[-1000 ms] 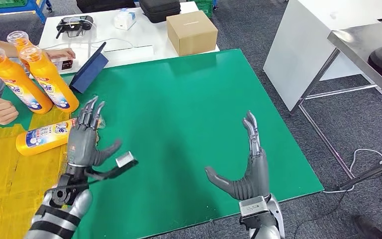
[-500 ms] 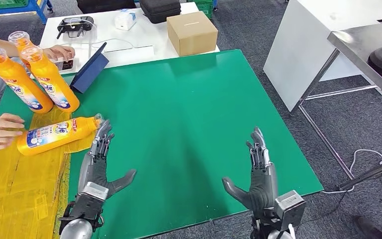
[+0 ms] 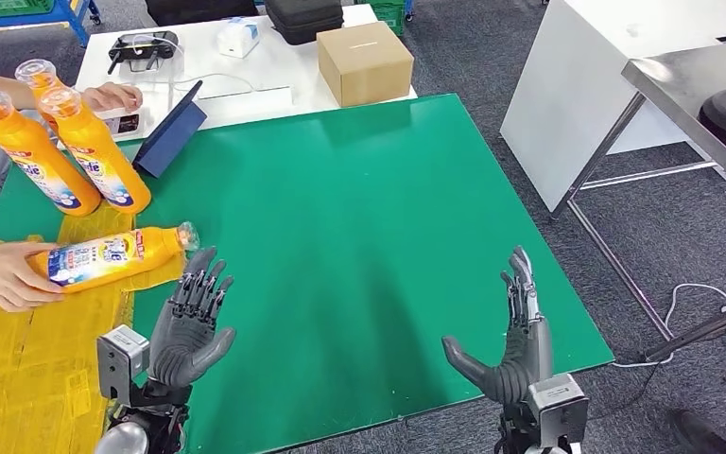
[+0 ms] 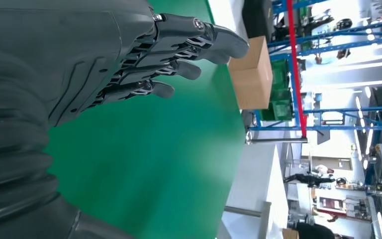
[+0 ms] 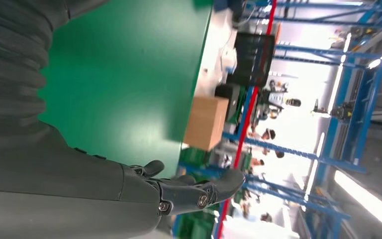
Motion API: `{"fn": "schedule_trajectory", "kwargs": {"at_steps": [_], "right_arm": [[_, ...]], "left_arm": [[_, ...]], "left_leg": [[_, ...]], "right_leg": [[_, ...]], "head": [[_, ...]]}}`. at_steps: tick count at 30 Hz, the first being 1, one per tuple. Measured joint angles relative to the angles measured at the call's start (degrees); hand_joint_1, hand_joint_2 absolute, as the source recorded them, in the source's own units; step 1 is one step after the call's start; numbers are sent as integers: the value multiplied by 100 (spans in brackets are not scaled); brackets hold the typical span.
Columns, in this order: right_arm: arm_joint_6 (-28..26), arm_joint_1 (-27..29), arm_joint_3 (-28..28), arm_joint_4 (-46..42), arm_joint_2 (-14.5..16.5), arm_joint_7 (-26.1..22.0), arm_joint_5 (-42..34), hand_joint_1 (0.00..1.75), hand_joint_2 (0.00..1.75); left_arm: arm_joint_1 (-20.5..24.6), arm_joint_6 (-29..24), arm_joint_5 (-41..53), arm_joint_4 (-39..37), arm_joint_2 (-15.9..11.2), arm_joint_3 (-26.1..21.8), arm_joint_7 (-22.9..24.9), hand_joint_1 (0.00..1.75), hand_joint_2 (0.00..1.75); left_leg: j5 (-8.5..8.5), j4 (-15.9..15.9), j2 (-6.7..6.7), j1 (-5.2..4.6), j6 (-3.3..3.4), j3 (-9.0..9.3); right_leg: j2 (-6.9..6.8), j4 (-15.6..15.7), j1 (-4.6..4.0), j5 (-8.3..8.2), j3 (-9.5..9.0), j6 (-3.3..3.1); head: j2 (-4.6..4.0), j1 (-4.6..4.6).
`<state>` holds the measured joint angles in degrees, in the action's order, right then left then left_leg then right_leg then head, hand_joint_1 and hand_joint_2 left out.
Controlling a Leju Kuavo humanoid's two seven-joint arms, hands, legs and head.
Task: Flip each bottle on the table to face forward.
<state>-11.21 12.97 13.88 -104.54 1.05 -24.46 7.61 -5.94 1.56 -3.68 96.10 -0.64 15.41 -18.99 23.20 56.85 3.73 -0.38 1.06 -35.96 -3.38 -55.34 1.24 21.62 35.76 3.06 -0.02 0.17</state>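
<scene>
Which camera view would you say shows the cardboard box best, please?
The head view: the cardboard box appears whole from above, standing on the white table behind the green mat. The left wrist view shows the box sideways beyond the left hand; the right wrist view shows it smaller, also sideways.

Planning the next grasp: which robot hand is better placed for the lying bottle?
Left. The left robot hand is open just beside the lying bottle; the right robot hand is far across the green mat.

rearmost bottle [image 3: 34,72] perhaps mostly hidden
</scene>
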Motion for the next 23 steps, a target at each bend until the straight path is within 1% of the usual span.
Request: {"fn": "schedule_trajectory", "kwargs": {"at_steps": [4, 11, 15, 23], "right_arm": [[-280, -27, 0, 0, 1, -3, 266, 0, 175], [-565, -107, -24, 0, 7, 34, 480, 0, 175], [-579, -113, -101, 0, 7, 54, 558, 0, 175], [-571, -105, -256, -7, 9, 51, 719, 0, 175]], "left_arm": [[-34, -170, 108, 18, -2, -125, -65, 0, 175], [-238, -678, 849, 223, -5, -341, -294, 0, 175], [-405, -720, 1037, 352, -6, -478, -421, 0, 175], [-664, -639, 1243, 513, -5, -711, -489, 0, 175]], "left_leg": [[0, 0, 0, -1, 0, 0], [1, 0, -2, -1, 0, 0], [1, 0, -2, -1, 0, 0], [1, 0, -1, -1, 0, 0]], "right_leg": [[0, 0, 1, 0, -2, 1], [0, 0, 1, 0, -2, 0], [0, 0, 1, 1, -1, 0], [0, 0, 1, 1, -1, 0]], "head": [[0, -1], [0, -1], [0, 0], [0, -1]]}}
